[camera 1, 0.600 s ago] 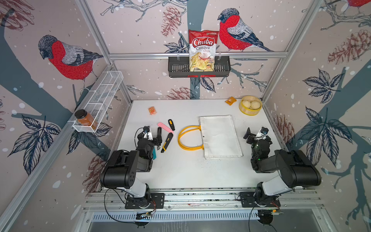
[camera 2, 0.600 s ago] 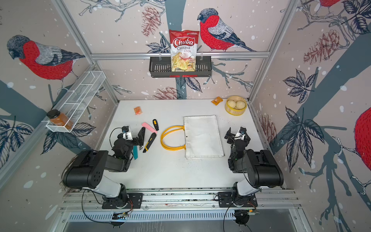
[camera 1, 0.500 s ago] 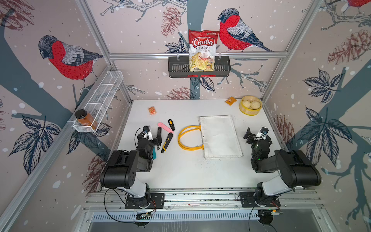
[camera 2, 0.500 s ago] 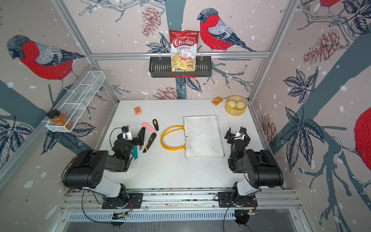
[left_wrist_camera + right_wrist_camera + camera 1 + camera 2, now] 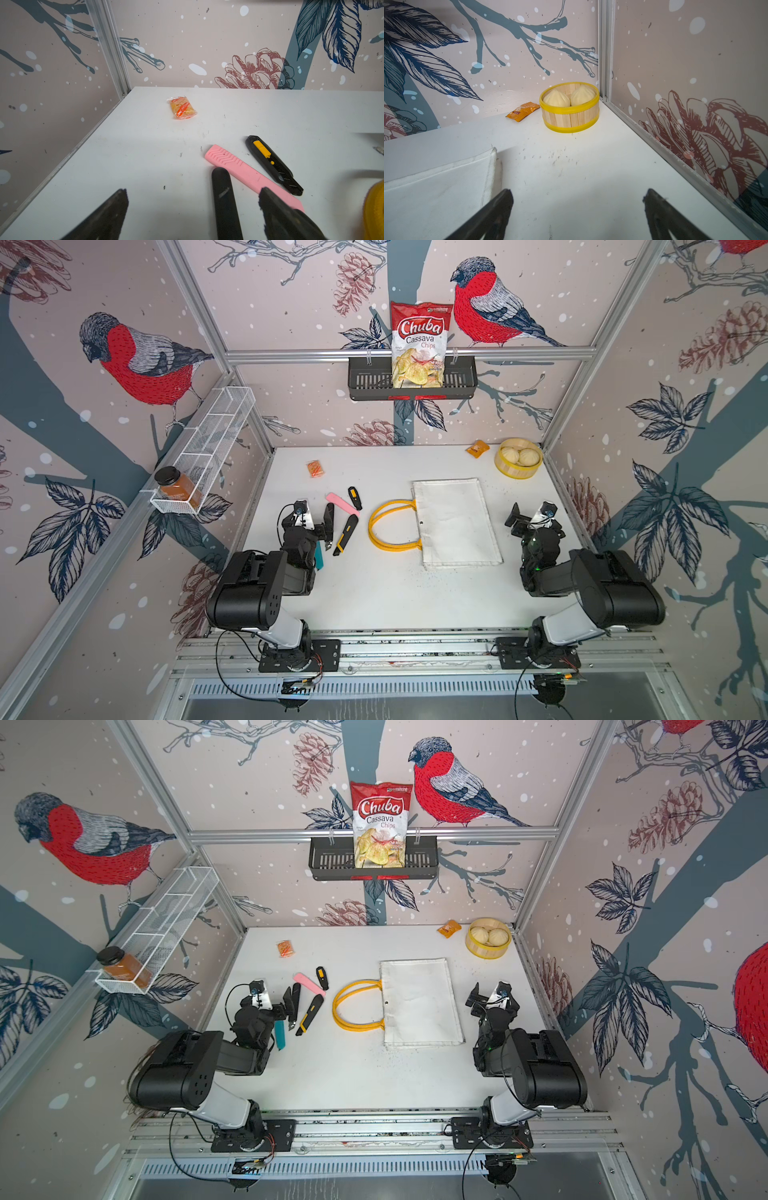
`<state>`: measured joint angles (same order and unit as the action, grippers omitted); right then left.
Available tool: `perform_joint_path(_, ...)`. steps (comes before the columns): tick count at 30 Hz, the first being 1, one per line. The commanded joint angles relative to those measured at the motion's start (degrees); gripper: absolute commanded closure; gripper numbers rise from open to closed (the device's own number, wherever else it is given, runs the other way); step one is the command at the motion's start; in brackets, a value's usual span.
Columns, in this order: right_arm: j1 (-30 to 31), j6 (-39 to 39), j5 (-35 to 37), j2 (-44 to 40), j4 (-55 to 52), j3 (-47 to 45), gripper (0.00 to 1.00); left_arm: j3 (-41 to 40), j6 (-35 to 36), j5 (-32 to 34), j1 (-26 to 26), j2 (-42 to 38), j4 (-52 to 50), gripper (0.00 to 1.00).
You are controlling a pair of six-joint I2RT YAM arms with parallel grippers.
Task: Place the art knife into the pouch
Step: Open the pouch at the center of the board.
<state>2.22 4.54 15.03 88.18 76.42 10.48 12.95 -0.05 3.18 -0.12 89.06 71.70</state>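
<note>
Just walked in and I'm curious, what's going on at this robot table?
Nothing is held yet. The left gripper is open beside several knives, a pink knife among them. The right gripper is open beside the white pouch, which lies flat on the table, yellow handles toward the knives.
</note>
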Motion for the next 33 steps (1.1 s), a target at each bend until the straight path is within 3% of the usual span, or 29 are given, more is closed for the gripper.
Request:
perform_joint_path(1,-0.1,0.2,-0.8,-0.1,1.9,0.0,0.00,0.1,0.7,2.0,-1.1,0.0,3.8,0.02)
perform_joint_path(4,3.7,-3.3,4.5,-6.3,-2.6,-0.2,0.00,-2.4,3.7,9.1,-5.2,-4.8,4.9,0.03)
perform_joint_path(5,6.3,-5.5,6.9,-9.1,-6.9,1.4,0.00,-2.2,5.4,14.7,-8.0,-7.8,2.9,0.02)
perform_joint_path(7,10.2,-8.1,7.8,-13.0,-14.9,5.3,0.00,0.7,9.0,19.9,-12.7,-13.4,-4.8,0.02)
perform_joint_path(10,11.1,1.1,-2.2,-18.1,-31.0,13.6,0.00,7.6,2.2,19.9,-14.3,-22.1,-19.6,0.02)
perform_joint_path(13,10.7,10.1,-12.6,-19.7,-34.0,16.1,0.00,12.9,-10.6,21.5,-13.8,-28.3,-29.7,0.02)
perform_joint_path(14,10.7,11.6,-16.0,-18.6,-32.0,15.8,0.00,13.5,-16.3,23.7,-13.6,-29.5,-31.5,0.02)
perform_joint_path(16,13.4,9.6,-17.6,-14.1,-44.2,23.3,0.00,13.4,-20.0,22.2,-13.1,-31.7,-32.1,0.03)
perform_joint_path(18,20.8,4.7,-9.7,-8.7,-56.4,32.4,0.00,13.8,-20.1,17.7,-12.8,-32.9,-33.1,0.03)
perform_joint_path(20,29.9,0.6,-2.1,-4.4,-60.9,38.2,0.00,16.6,-22.4,15.3,-12.9,-32.7,-39.4,0.03)
perform_joint_path(26,46.0,-1.4,2.2,11.0,-69.5,54.3,0.00,22.1,-32.5,12.2,-14.3,-29.5,-53.3,0.02)
perform_joint_path(33,51.3,1.1,1.8,23.3,-73.1,64.7,0.00,26.8,-38.1,9.1,-14.4,-24.3,-64.8,0.02)
